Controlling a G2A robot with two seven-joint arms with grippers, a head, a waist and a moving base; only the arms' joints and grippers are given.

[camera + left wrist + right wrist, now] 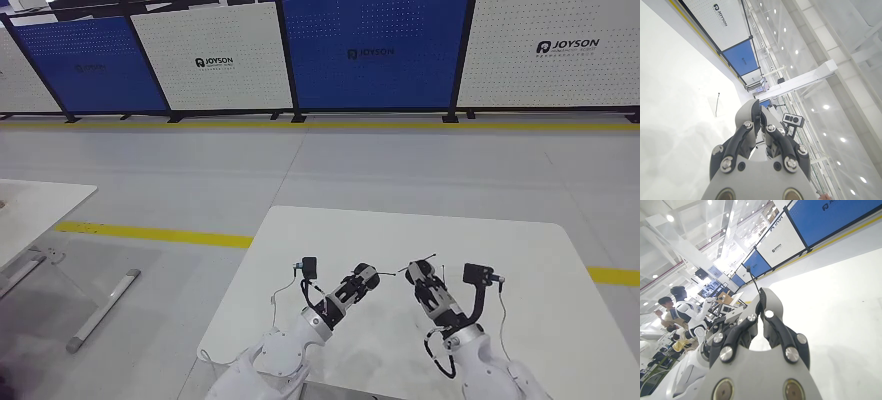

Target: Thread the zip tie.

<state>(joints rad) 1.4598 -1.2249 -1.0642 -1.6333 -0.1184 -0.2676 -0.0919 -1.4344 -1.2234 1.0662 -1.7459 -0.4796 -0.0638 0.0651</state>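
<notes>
- Right wrist view: the right gripper [761, 291] has its jaws closed on the zip tie [753, 279]. The strap is pinched between the pads and the head end stands clear beyond the tips.
- The tie's long axis roughly continues the line of the jaws, slightly canted.
- Left gripper [758, 106]: jaws pressed together, a thin dark strap held.
- Top view: both arms sit low over the tabletop [520, 250], tips converging and near each other. In my judgement the left must stay shut on its own strap.
- Farther out, another dark strip [717, 104] shows against the tabletop, apart from the left jaws.

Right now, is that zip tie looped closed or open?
Open: the zip tie pokes straight out of the shut right gripper, its head free, nothing threaded through.
</notes>
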